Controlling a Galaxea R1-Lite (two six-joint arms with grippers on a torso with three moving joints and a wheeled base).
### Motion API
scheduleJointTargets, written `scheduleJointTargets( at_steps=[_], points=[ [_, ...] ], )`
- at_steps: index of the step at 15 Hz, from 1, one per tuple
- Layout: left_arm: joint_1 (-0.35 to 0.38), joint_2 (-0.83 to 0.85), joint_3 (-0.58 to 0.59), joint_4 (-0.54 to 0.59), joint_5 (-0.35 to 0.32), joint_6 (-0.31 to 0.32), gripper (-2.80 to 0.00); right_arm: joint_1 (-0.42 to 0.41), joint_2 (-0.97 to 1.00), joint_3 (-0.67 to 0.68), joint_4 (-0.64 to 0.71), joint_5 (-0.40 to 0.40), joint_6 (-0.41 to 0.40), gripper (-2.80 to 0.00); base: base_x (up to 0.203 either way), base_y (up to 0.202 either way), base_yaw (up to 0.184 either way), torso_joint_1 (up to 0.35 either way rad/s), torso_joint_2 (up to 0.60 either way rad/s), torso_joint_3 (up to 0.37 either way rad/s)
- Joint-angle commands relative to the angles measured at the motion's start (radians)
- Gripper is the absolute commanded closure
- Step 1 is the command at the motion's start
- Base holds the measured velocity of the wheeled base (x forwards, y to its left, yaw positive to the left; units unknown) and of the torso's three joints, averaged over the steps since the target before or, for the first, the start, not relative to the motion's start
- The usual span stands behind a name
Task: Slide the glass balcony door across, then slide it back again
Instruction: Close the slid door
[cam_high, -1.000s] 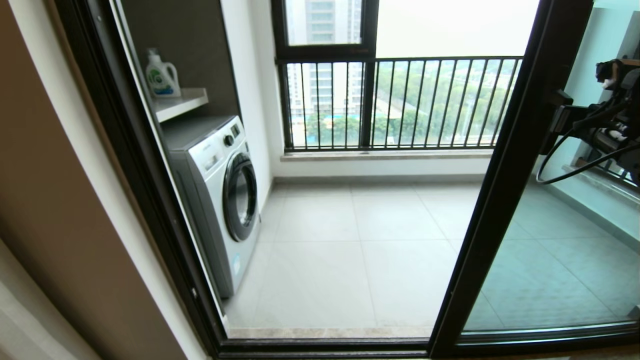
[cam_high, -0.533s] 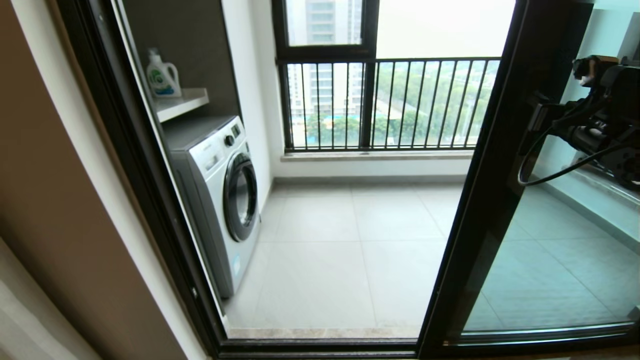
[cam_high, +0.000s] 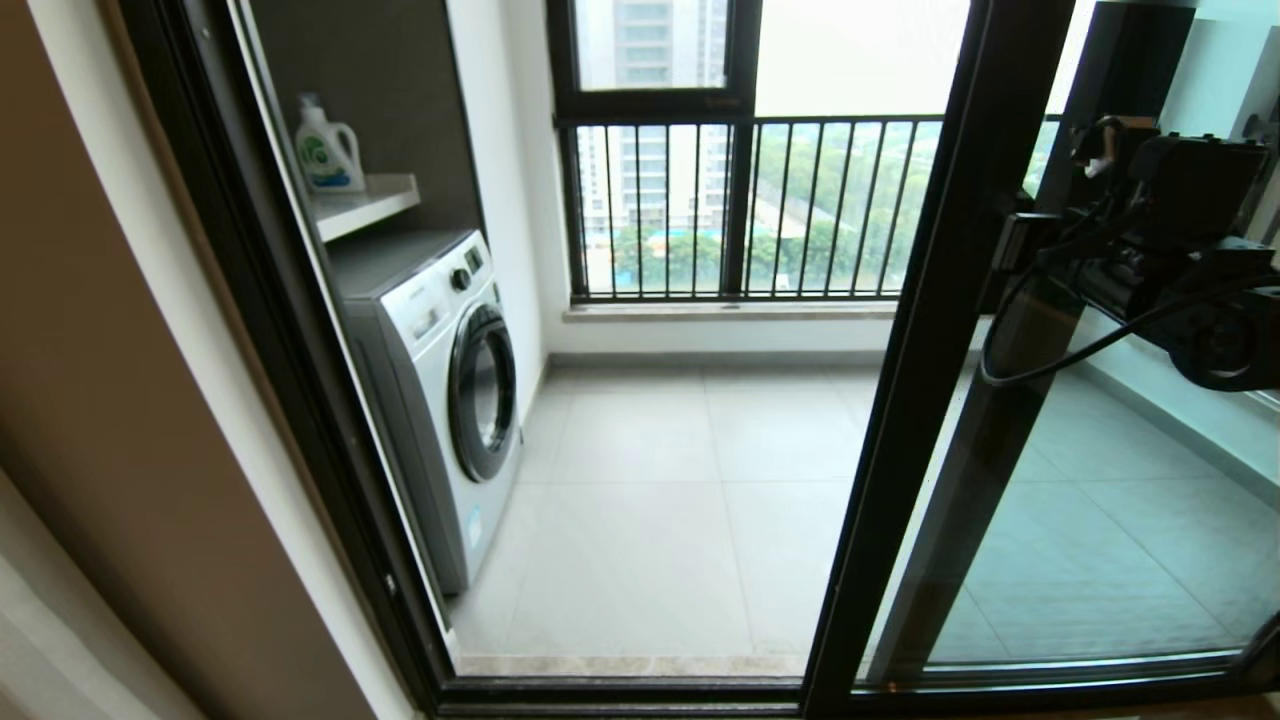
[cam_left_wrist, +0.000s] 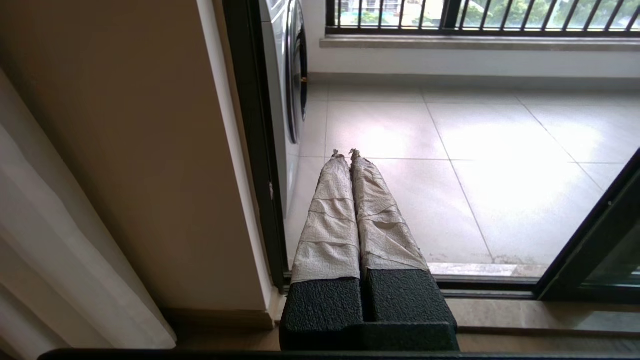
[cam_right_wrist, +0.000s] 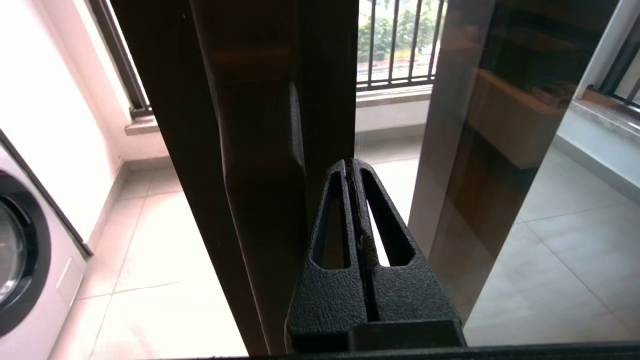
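Observation:
The glass balcony door (cam_high: 925, 350), clear glass in a slim black frame, stands partly across the opening, its leading upright slanting through the right half of the head view. My right gripper (cam_high: 1012, 255) is shut with nothing between its fingers, and it rests against the right side of that upright. In the right wrist view, the right gripper (cam_right_wrist: 348, 163) sits right beside the raised black latch handle (cam_right_wrist: 265, 170). Behind the door stands a second black-framed panel (cam_high: 1050, 300) with no latch. My left gripper (cam_left_wrist: 346, 152), taped fingers (cam_left_wrist: 332, 215) shut and empty, hangs low by the left jamb.
On the balcony, a washing machine (cam_high: 450, 390) stands at the left under a shelf holding a detergent bottle (cam_high: 325, 150). A black-barred railing (cam_high: 760, 210) closes the far side. The floor track (cam_high: 640, 690) runs along the threshold. A brown wall (cam_high: 120, 400) and a curtain (cam_left_wrist: 50, 250) lie to the left.
The door's leading upright has slid leftward, narrowing the opening and separating from the latchless panel behind. My right gripper and arm moved left with it. The left arm has not moved.

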Motion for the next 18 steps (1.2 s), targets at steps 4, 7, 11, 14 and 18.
scheduleJointTargets(
  at_steps=[4, 7, 11, 14, 18],
  points=[
    [0.001, 0.002, 0.001, 0.0, 0.0, 0.0, 0.0, 0.128, 0.014, 0.0, -0.009, -0.063, 0.002, 0.0, 0.0, 0.0, 0.0, 0.0, 0.0, 0.0],
    [0.001, 0.002, 0.0, 0.0, 0.0, -0.001, 0.0, 0.18, 0.022, -0.008, -0.009, -0.078, 0.002, 0.0, 0.0, 0.0, 0.0, 0.0, 0.0, 0.0],
    [0.001, 0.002, 0.0, 0.0, 0.0, 0.0, 0.0, 0.231, 0.039, -0.042, -0.008, -0.09, 0.003, 0.0, 0.0, 0.0, 0.0, 0.0, 0.0, 0.0],
    [0.001, 0.002, 0.0, 0.0, 0.0, 0.001, 0.0, 0.262, 0.067, -0.067, -0.009, -0.12, 0.003, 0.0, 0.0, 0.0, 0.0, 0.0, 0.0, 0.0],
    [0.002, 0.002, 0.0, 0.0, 0.0, 0.001, 0.0, 0.324, 0.102, -0.091, -0.012, -0.139, 0.003, 0.0, 0.0, 0.0, 0.0, 0.0, 0.0, 0.0]
  ],
)
